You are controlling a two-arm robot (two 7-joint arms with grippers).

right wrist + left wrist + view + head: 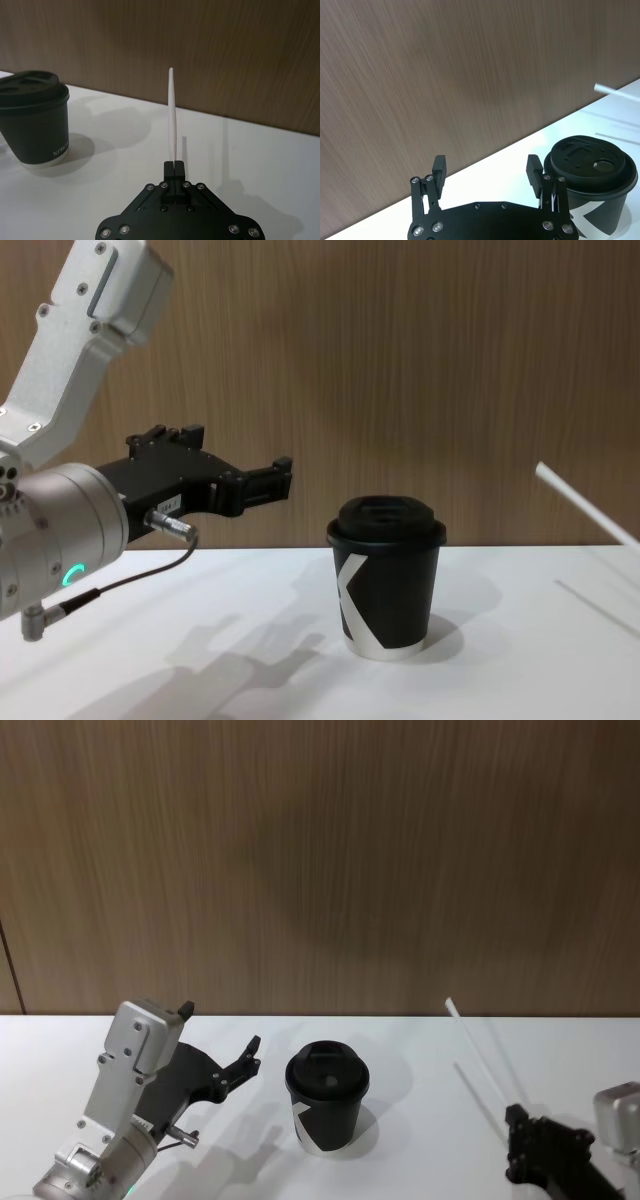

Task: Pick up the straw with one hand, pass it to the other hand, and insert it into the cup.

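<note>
A good deal is cut off from where I sit. The right gripper (515,1115) sits in the bottom right corner of the head view with most of its body past the edge. The chest view gives me the upper part of the straw (585,505), which runs out of the right edge. The straw's lower end is hidden between the right fingers (169,170), which are pressed together on it. In the right wrist view the white tube rises straight out of the closed tips. It is held in the air, slanted, with its free end higher and leaning toward the cup's side, well to the right of the cup (327,1105). The cup stands upright on the white table (420,1050), roughly between the two arms. Its black domed lid (590,162) is on, so I cannot tell what is inside, and the small drinking hole (604,162) in the lid shows only a pale grey patch. The head view catches a fair part of the cup's white mark, while the chest view shows it plainly. The left gripper (487,167) hovers above the table on the cup's left, fingers spread wide and holding nothing, with one fingertip near the lid's rim but apart from it. The left arm's lower part runs off the bottom left corner of the head view.
</note>
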